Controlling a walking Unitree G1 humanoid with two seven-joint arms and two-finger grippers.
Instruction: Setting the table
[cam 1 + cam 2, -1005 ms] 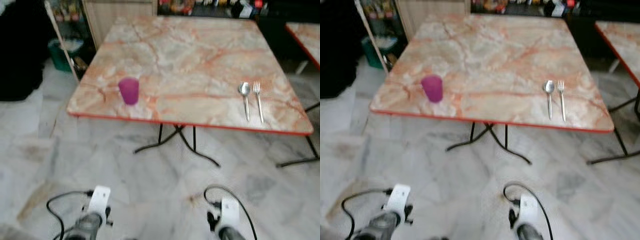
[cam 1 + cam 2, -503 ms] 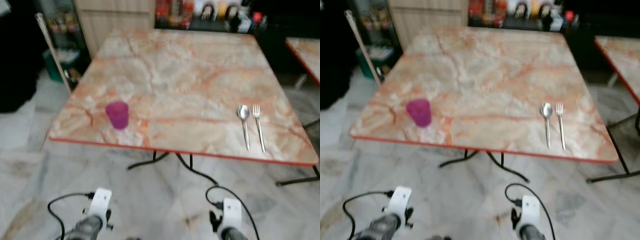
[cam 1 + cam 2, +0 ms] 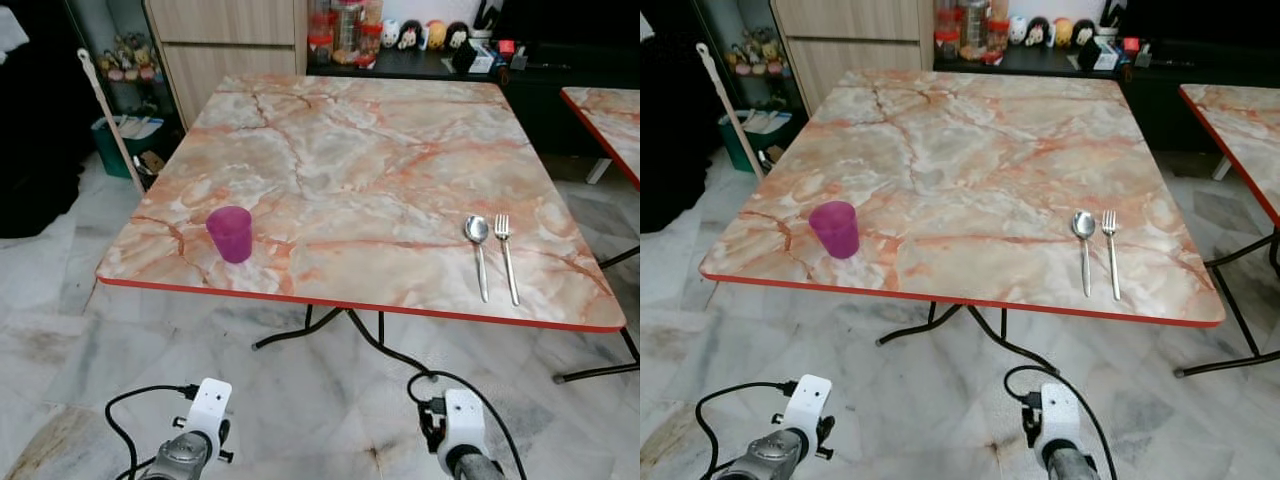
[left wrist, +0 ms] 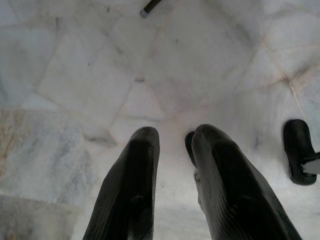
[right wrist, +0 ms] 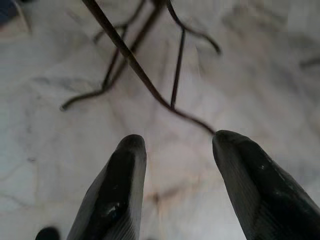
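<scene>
Square table with a pink-and-cream marbled top and a red edge band (image 3: pixel 400 170), on black folding legs, stands on a pale marble-tiled floor (image 3: pixel 60 340) just ahead of the robot. On the near left part of the top: a small translucent purple plastic cup (image 3: pixel 231 233), upright, close to the front edge. On the near right part: a steel spoon (image 3: pixel 478 250) and a steel fork (image 3: pixel 506 255), laid side by side, handles toward the robot, just apart from each other. Cup and cutlery are well apart. No plate can be seen on the top.

Both arms hang low, short of the table. Left gripper (image 4: pixel 172 145) points at the floor, its two black fingers a narrow gap apart, nothing between them. Right gripper (image 5: pixel 175 150) also points down, toward the table's black legs; its fingers are spread wide and empty.

Step in hand, as judged: the approach, with no reach yet made. The setting looks part done, though what is still to be placed cannot be told from here. If the cup belongs with the cutlery, the next move calls for closing on the table's front edge, raising the left arm above the top, and opening the fingers wider to clear the cup's sides before gripping low on its wall.
</scene>
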